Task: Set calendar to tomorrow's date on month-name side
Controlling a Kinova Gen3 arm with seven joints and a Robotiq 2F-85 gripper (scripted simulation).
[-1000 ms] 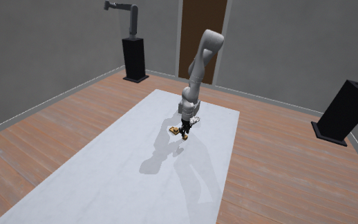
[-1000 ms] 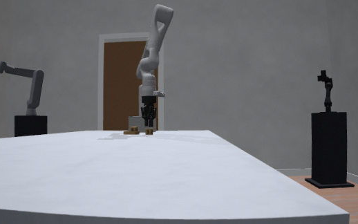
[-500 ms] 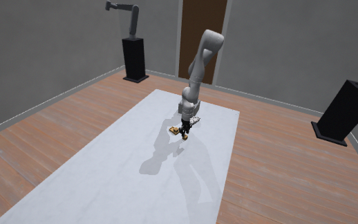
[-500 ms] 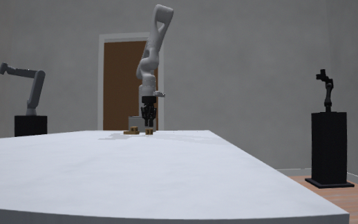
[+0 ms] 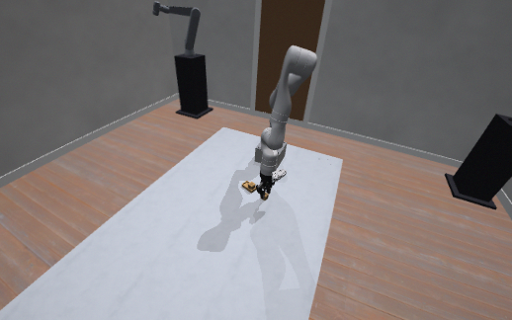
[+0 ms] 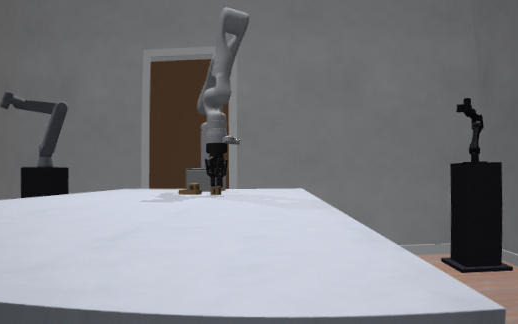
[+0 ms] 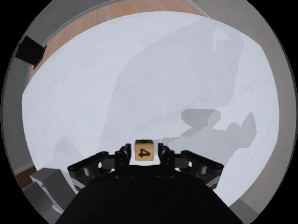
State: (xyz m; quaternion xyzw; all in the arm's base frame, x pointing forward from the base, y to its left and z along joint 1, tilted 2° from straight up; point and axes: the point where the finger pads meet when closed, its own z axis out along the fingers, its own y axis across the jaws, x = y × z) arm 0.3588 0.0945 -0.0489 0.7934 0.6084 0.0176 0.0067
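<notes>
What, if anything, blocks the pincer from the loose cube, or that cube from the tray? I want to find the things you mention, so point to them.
Nothing visible does: the loose cube (image 5: 265,197) (image 6: 215,191) (image 7: 144,152) sits at the pincer's (image 5: 264,196) (image 6: 216,187) (image 7: 144,154) fingertips, with nothing standing between it and the tray (image 5: 249,190) (image 6: 185,192). The other cube (image 5: 251,185) (image 6: 194,186) occupies part of the tray.

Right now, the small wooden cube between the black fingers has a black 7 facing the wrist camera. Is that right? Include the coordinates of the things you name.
Not quite: the wrist view shows a black 4, not a 7, on the small wooden cube (image 5: 265,197) (image 6: 215,191) (image 7: 144,152) between the black fingers (image 5: 263,190) (image 6: 212,181).
</notes>
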